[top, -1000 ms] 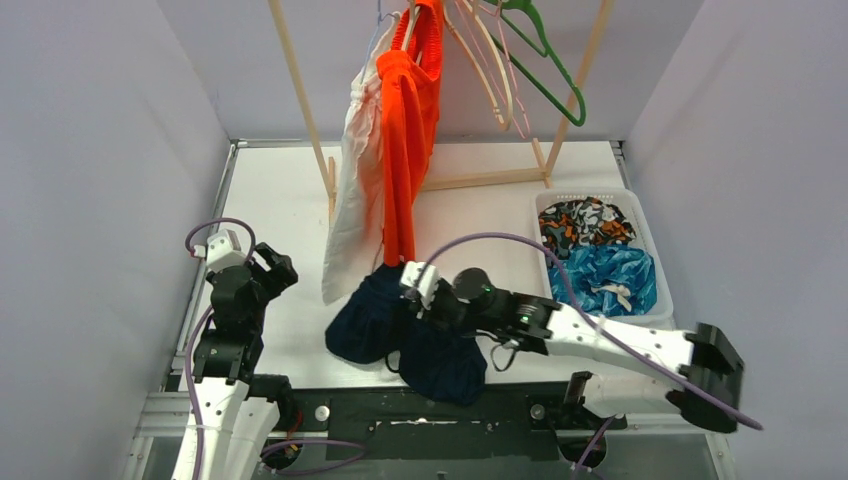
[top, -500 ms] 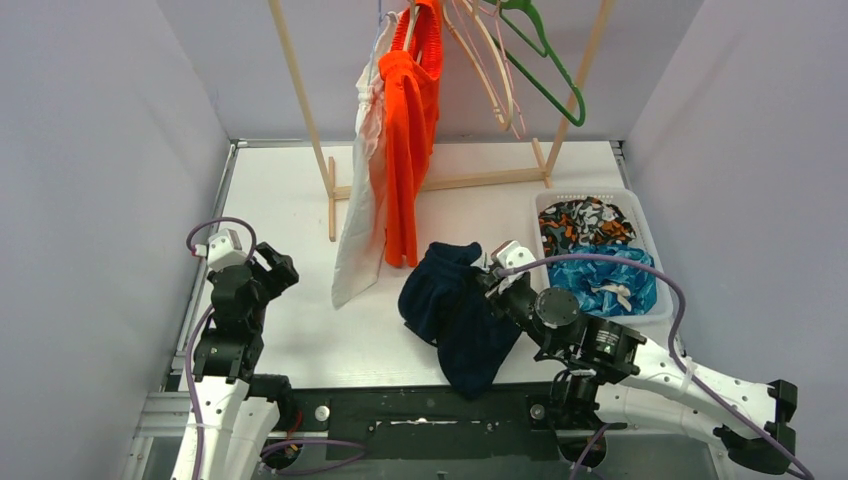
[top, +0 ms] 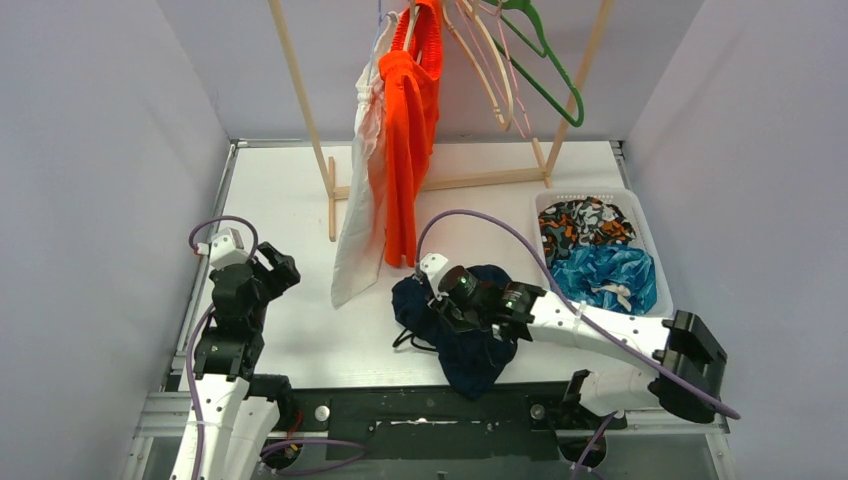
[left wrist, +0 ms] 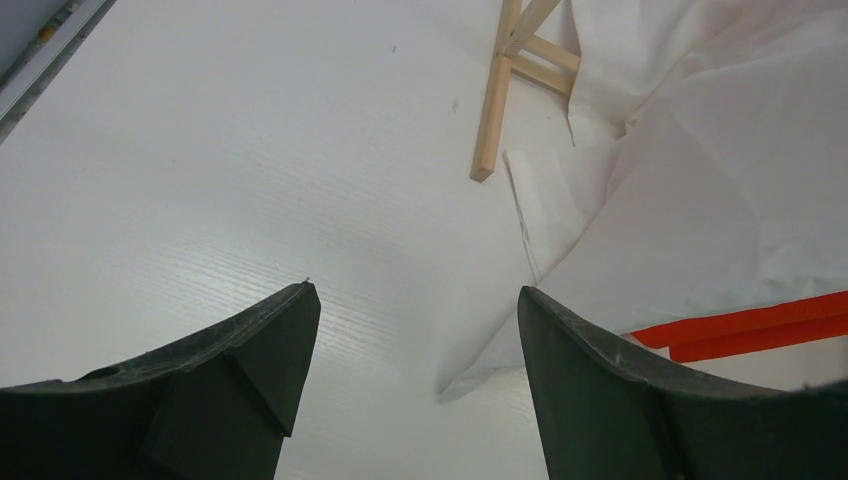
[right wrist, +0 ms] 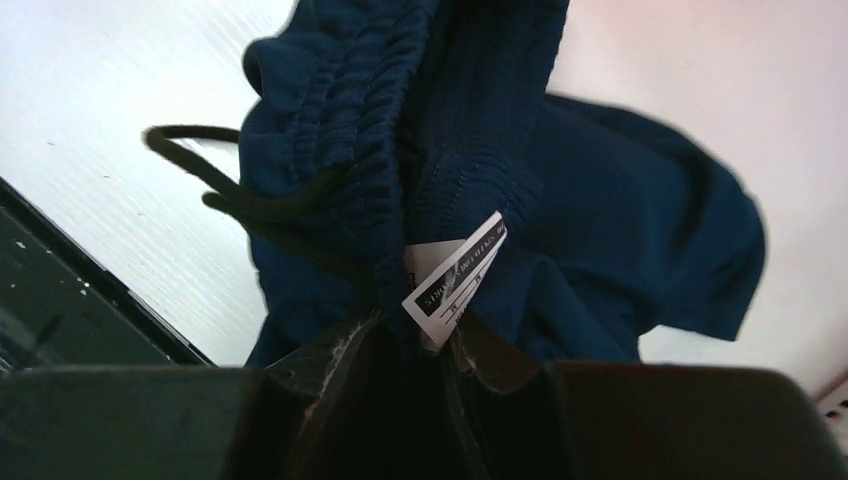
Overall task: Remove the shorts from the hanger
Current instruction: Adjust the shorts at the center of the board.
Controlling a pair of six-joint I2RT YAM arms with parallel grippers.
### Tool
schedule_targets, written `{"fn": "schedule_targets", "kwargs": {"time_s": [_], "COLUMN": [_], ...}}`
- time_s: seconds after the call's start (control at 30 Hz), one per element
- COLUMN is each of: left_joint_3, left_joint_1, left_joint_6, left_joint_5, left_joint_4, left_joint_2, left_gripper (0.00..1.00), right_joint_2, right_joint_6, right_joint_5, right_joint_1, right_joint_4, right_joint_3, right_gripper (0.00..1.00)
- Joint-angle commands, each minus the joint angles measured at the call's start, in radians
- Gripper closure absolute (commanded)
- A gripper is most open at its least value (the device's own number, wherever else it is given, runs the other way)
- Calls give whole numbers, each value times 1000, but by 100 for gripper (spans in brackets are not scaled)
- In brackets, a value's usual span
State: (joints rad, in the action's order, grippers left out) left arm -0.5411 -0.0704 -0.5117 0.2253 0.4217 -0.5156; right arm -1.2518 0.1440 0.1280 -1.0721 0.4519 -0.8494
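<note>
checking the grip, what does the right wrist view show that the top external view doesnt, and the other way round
Only the right wrist view: a white label on the waistband, pinched with the fabric where the right gripper is closed.

Only the top external view: orange shorts and white shorts hanging on the rack, camouflage shorts and blue leaf shorts in the basket, and the left gripper.

Both: the navy shorts, held by that right gripper.

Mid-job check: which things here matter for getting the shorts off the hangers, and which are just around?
Job: navy shorts in right gripper; orange shorts, white shorts hanging; basket with camouflage shorts, blue shorts.
Just around: empty green hanger, wooden rack, open left gripper.
</note>
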Motion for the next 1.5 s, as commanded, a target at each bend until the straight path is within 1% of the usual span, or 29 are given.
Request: {"fn": "schedule_targets", "kwargs": {"time_s": [0.0,0.03,0.07,0.1,0.13,0.17,0.2,0.27,0.3,0.33,0.43,0.53,0.57,0.6,0.63,0.67,0.73,0.83,0.97,1.03,1.13,1.2,1.23,1.27,1.3,1.33,1.4,1.43,1.47], "left_joint_3": [-24,-24,-23,-24,-23,-22,-23,-22,-21,-19,-19,-19,-18,-17,-17,-15,-13,-13,-14,-15,-16,-17,-16,-16,-16,-16,-14,-14,-14], "left_joint_1": [5,5,5,5,6,5,6,6,6,7,6,6,6,6,6,6,6,7,6,6,6,6,6,6,6,6,6,6,6], "left_joint_6": [16,16,16,16,17,18,18,17,18,18,20,20,19,19,20,19,18,18,18,18,18,18,18,18,18,18,18,18,18], "left_joint_5": [-17,-18,-19,-20,-21,-22,-22,-23,-24,-26,-29,-29,-29,-27,-25,-24,-23,-23,-23,-24,-23,-23,-23,-23,-23,-22,-24,-24,-25], "left_joint_4": [-52,-52,-52,-51,-53,-53,-53,-53,-53,-55,-58,-56,-58,-60,-62,-63,-64,-66,-63,-61,-58,-58,-57,-58,-58,-58,-58,-59,-60], "left_joint_2": [0,-4,-4,-5,-2,0,2,2,2,2,5,8,8,9,8,7,8,7,3,2,2,3,2,3,4,4,3,4,4], "left_gripper": [28,28,28,28,28,28,28,28,28,28,28,28,28,28,28,28,28,28,28,28,28,28,28,28,28,28,28,28,28], "right_joint_2": [-79,-100,-115,-122,-123,-118,-110,-90,-77,-65,-39,-48,-62,-83,-119,-147,-197,-262,-326,-384,-474,-481,-471,-451,-430,-407,-355,-330,-302], "right_joint_6": [66,71,74,78,77,76,76,77,80,84,88,126,150,147,108,90,91,108,109,111,115,111,103,97,97,98,100,99,98], "right_joint_5": [-174,-180,-178,-163,-154,-146,-140,-130,-130,-130,-123,-147,-188,-267,-329,-348,-289,-261,-238,-189,-160,-182,-204,-214,-212,-207,-189,-184,-173], "right_joint_1": [92,108,115,116,117,118,119,126,133,142,183,258,285,298,294,271,222,222,222,220,215,202,198,197,196,196,198,198,199], "right_joint_4": [92,102,110,114,112,106,100,68,50,29,-30,-70,-70,-56,-28,10,64,92,65,103,174,166,152,139,132,128,115,107,97], "right_joint_3": [-91,-100,-106,-105,-102,-97,-94,-85,-77,-68,-39,-16,-9,-6,-5,-7,-14,-38,-56,-75,-116,-122,-121,-122,-127,-131,-131,-125,-120], "right_gripper": [86,79,65,56,49,38,24,10,7,1,2,2,2,3,2,2,2,2,2,2,2,8,16,24,35,55,69,81,84]}}
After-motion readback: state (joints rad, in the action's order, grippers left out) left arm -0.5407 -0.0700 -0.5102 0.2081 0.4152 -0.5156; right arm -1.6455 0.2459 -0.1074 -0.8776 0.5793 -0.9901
